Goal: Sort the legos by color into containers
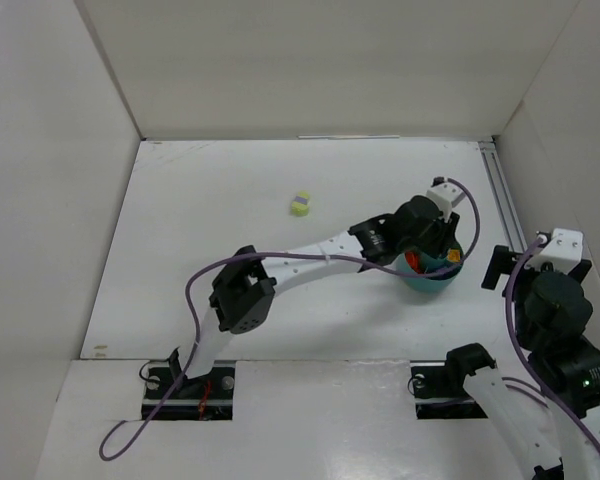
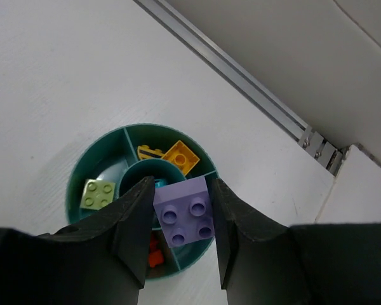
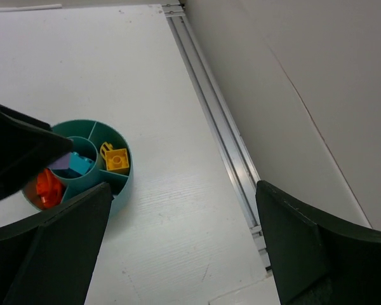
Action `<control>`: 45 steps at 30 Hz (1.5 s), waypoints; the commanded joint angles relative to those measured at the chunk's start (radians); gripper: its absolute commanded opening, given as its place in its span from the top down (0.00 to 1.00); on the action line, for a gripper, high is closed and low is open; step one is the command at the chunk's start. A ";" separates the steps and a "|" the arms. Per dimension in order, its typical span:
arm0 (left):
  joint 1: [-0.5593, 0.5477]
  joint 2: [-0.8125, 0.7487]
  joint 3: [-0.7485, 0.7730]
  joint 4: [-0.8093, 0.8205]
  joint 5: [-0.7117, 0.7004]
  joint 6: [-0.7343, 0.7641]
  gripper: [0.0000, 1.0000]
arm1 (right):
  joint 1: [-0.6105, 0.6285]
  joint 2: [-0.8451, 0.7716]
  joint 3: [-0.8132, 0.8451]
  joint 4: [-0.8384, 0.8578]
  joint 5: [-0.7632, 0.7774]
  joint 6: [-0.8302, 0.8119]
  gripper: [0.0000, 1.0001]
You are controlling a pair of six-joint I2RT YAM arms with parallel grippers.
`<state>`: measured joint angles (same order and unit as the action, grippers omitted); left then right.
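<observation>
The left hand [image 2: 180, 210] is closed partway on a purple brick [image 2: 185, 219], its two fingers pressing the brick's sides with the four studs facing the wrist camera. It holds the brick over the round teal bowl [image 2: 82, 171], beside the central cup; whether the brick touches the bowl cannot be told. The bowl sits on the right part of the white surface [image 1: 210, 260], near the metal rail [image 3: 209, 121] along its right edge. One compartment holds a yellow brick [image 2: 181, 157], another a pale green brick [image 2: 98, 194], a third orange-red pieces [image 2: 154, 254], and the cup a teal piece [image 3: 82, 164]. A pale green and yellow lego [image 1: 300, 204] lies alone, well left of the bowl. The right hand [image 3: 183, 190] is spread wide and empty, right of the bowl.
</observation>
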<state>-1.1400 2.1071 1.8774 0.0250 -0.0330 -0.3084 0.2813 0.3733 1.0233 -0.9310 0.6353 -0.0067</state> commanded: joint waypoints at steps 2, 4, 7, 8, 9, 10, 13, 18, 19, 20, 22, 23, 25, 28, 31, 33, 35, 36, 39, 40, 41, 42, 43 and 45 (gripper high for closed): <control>-0.032 0.077 0.146 0.001 0.001 0.080 0.86 | -0.005 -0.011 0.044 -0.011 0.038 -0.009 0.00; -0.032 0.103 0.167 0.012 0.011 0.110 0.86 | -0.005 -0.020 0.044 -0.011 0.038 -0.009 0.00; -0.032 0.126 0.167 0.033 0.050 0.158 0.86 | -0.005 -0.020 0.044 -0.011 0.038 -0.018 0.00; -0.032 0.126 0.167 0.033 0.050 0.193 0.85 | -0.005 -0.020 0.044 -0.011 0.038 -0.018 0.00; -0.041 0.137 0.167 0.033 0.050 0.204 0.85 | -0.005 -0.020 0.044 -0.011 0.038 -0.018 0.00; -0.041 0.137 0.167 0.033 0.050 0.221 0.85 | -0.005 -0.020 0.044 -0.011 0.038 -0.027 0.00; -0.061 0.137 0.167 0.033 0.050 0.279 0.85 | -0.005 -0.020 0.044 -0.011 0.047 -0.027 0.00; -0.070 0.148 0.158 0.030 0.008 0.316 0.82 | -0.005 -0.020 0.035 -0.011 0.047 -0.027 0.00; -0.070 0.148 0.158 0.030 0.008 0.316 0.82 | -0.005 -0.020 0.035 -0.011 0.047 -0.027 0.00; -0.070 0.148 0.158 0.030 0.008 0.316 0.81 | -0.005 -0.020 0.035 -0.011 0.047 -0.027 0.00; -0.079 0.148 0.146 0.021 0.008 0.325 0.81 | -0.005 -0.020 0.035 -0.011 0.047 -0.027 0.00; -0.079 0.139 0.132 0.030 -0.002 0.325 0.80 | -0.005 -0.020 0.026 -0.011 0.047 -0.027 0.00; -0.090 0.139 0.121 0.030 -0.036 0.336 0.75 | -0.005 -0.020 0.026 -0.011 0.038 -0.027 0.00; -0.109 0.139 0.121 0.039 -0.080 0.354 0.72 | -0.005 -0.020 0.026 -0.011 0.038 -0.027 0.00; -0.109 0.139 0.121 0.039 -0.081 0.354 0.71 | -0.005 -0.020 0.026 -0.011 0.038 -0.027 0.00; -0.109 0.139 0.121 0.030 -0.091 0.354 0.66 | -0.005 -0.020 0.026 -0.011 0.038 -0.027 0.00; -0.109 0.139 0.121 0.030 -0.091 0.354 0.59 | -0.005 -0.030 0.026 -0.011 0.038 -0.027 0.00; -0.109 0.139 0.121 0.021 -0.091 0.354 0.55 | -0.005 -0.030 0.026 -0.011 0.038 -0.027 0.00; -0.109 0.139 0.121 0.021 -0.091 0.354 0.48 | -0.005 -0.030 0.026 -0.011 0.038 -0.027 0.00; -0.109 0.139 0.121 0.021 -0.091 0.354 0.48 | -0.005 -0.030 0.026 -0.011 0.038 -0.027 0.00; -0.109 0.139 0.121 0.021 -0.091 0.354 0.48 | -0.005 -0.030 0.026 -0.011 0.038 -0.027 0.00; -0.109 0.139 0.121 0.021 -0.091 0.354 0.48 | -0.005 -0.030 0.026 -0.011 0.038 -0.027 0.00; -0.109 0.139 0.121 0.021 -0.091 0.354 0.48 | -0.005 -0.030 0.026 -0.011 0.038 -0.027 0.00; -0.109 0.139 0.112 0.021 -0.091 0.345 0.48 | -0.005 -0.030 0.026 -0.011 0.038 -0.027 0.00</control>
<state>-1.2339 2.2642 1.9915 0.0254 -0.1211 0.0250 0.2813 0.3523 1.0332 -0.9668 0.6643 -0.0376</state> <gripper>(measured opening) 0.517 0.994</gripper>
